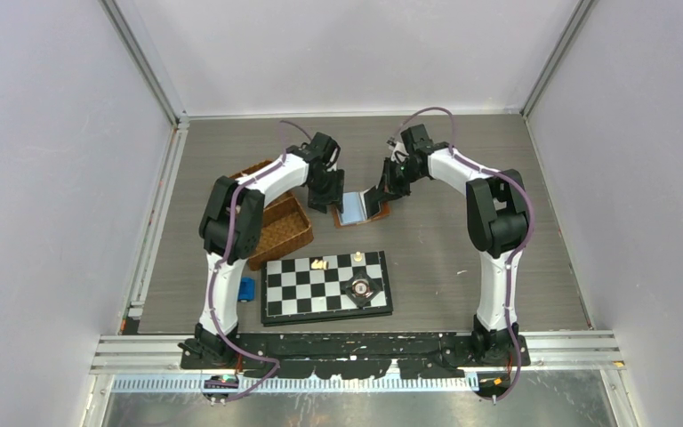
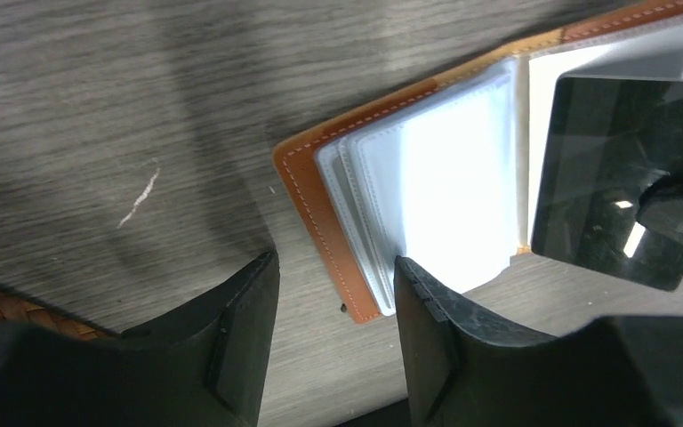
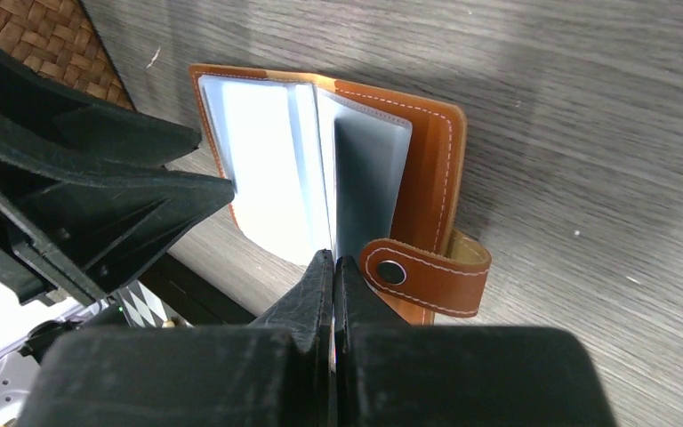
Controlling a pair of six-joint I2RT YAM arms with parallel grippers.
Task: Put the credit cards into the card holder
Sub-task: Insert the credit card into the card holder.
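Note:
The card holder (image 1: 360, 210) lies open on the table behind the chessboard, tan leather (image 2: 307, 191) outside and clear pale sleeves inside. Its snap-tab strap (image 3: 427, 276) lies at the near right. My right gripper (image 3: 333, 262) is shut on a thin credit card (image 2: 614, 178) and holds it on edge against an upright sleeve (image 3: 369, 187). I cannot tell whether it is in a pocket. My left gripper (image 2: 333, 302) is open and straddles the holder's near left corner, with one fingertip (image 2: 418, 285) on the edge of the flat sleeves. No other card shows.
A brown wicker basket (image 1: 280, 222) stands left of the holder, close to my left arm. A folding chessboard (image 1: 325, 285) with a few pieces lies in front. A small blue object (image 1: 246, 289) sits at the board's left. The two grippers are close together over the holder.

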